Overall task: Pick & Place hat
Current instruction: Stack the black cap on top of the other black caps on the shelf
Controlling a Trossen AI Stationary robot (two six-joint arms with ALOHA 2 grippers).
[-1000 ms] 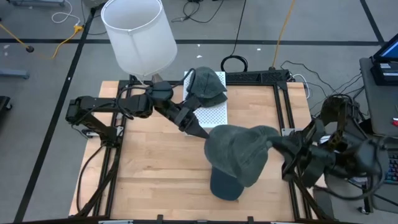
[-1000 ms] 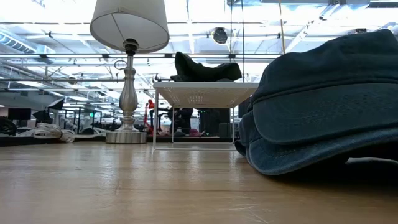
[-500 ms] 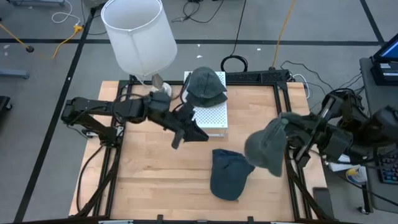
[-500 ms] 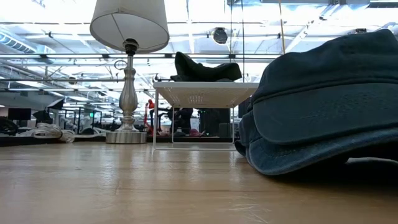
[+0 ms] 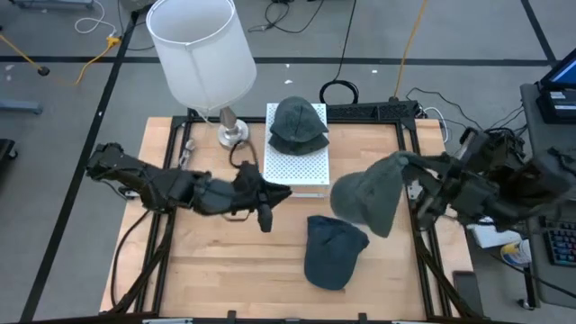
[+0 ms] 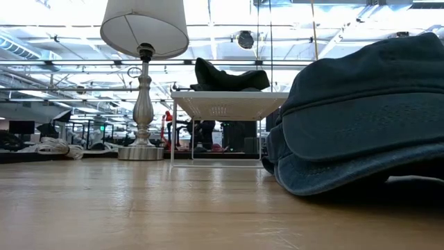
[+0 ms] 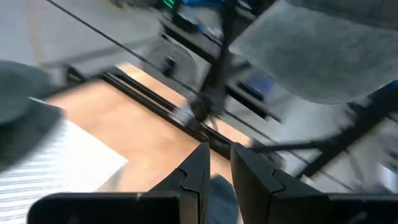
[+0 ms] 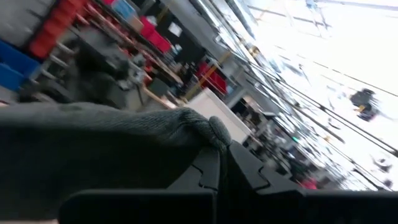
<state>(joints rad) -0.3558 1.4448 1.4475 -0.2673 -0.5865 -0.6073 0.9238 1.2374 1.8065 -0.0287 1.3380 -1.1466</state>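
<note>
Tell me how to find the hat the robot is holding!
Start at the big white lamp at the table's back edge, then go to the white rack beside it, which has one hat on top. To the right of the rack, a grey hat hangs in the air from the right gripper. The other hats lie flat; only this one is in a gripper.
</note>
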